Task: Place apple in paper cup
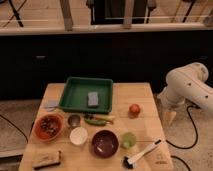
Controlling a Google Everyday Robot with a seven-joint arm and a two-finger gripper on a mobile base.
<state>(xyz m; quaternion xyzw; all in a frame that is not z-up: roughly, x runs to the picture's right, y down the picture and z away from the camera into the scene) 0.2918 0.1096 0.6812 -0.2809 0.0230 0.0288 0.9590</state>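
- Camera view: one apple [134, 109] sits on the desk [125, 92] near its right edge, right of the green tray [75, 95] and apart from every cup.
- One grey sponge [93, 98] lies in the tray.
- Three cups: a white paper cup [78, 135], a green cup [128, 140] and a small metal cup [74, 120].
- Two bowls: a maroon bowl [105, 143] and an orange bowl [48, 126].
- One brush [142, 153] lies at the front right.
- The gripper [169, 121] hangs beside the desk's right edge, pointing down, released and holding nothing.
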